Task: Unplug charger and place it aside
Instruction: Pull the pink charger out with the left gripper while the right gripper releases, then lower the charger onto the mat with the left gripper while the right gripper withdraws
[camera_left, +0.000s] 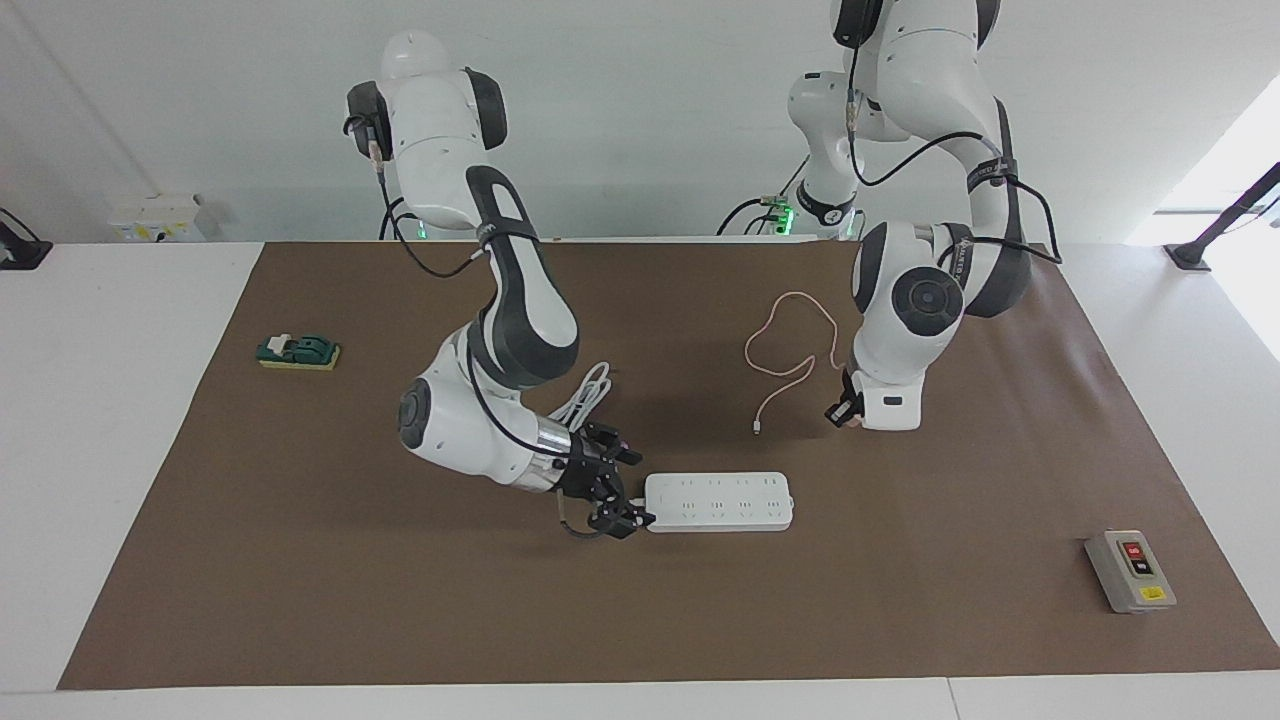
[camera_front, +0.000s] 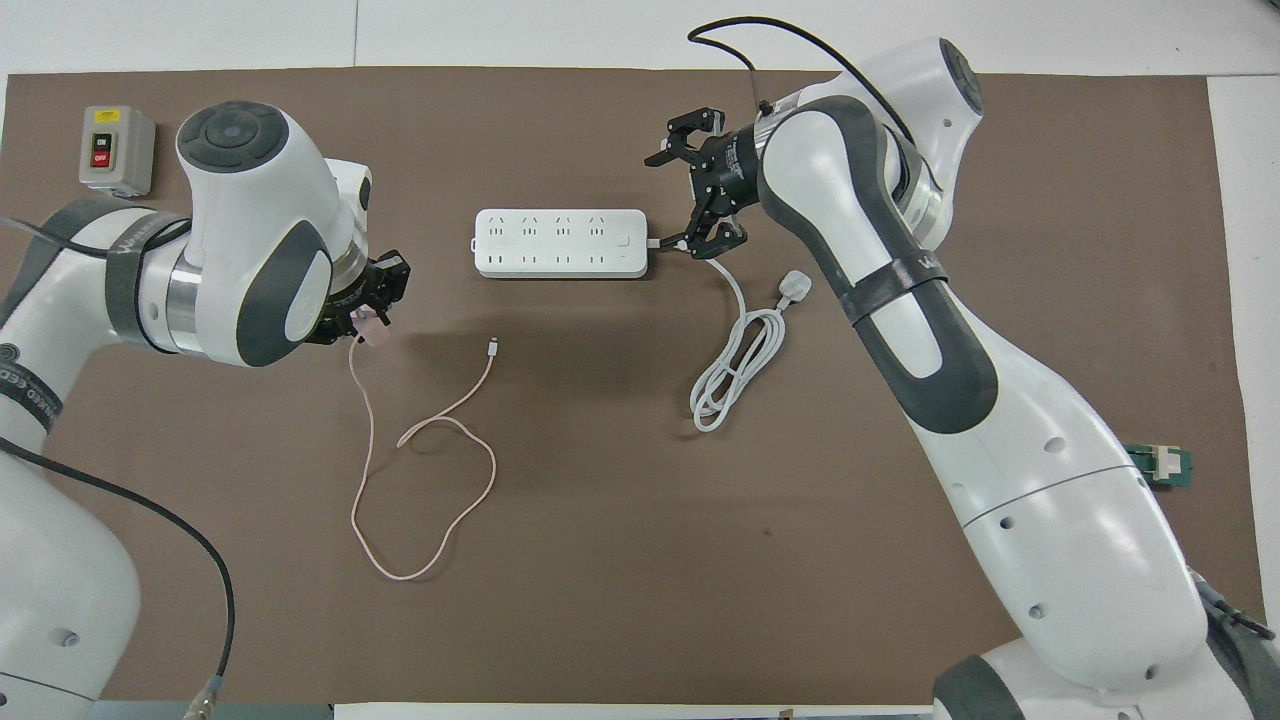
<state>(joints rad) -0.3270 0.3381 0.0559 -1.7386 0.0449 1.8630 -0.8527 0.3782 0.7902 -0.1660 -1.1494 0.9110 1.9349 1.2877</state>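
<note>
Charger (camera_front: 370, 327) out of the power strip (camera_front: 560, 243), pinched in left gripper (camera_front: 368, 322) low over mat toward left arm's end, cable (camera_front: 425, 470) trailing robotward; right gripper (camera_front: 712, 238) open above the mat near strip's cord end; set-down just below, no reach needed.

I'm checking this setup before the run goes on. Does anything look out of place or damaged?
Nothing stands out. The charger sits in the left gripper, off the power strip; its cable trails loosely on the mat.

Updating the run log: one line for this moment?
charger: unplugged, held by left gripper | cable: trailing on mat | right gripper: at power strip cord end
</note>
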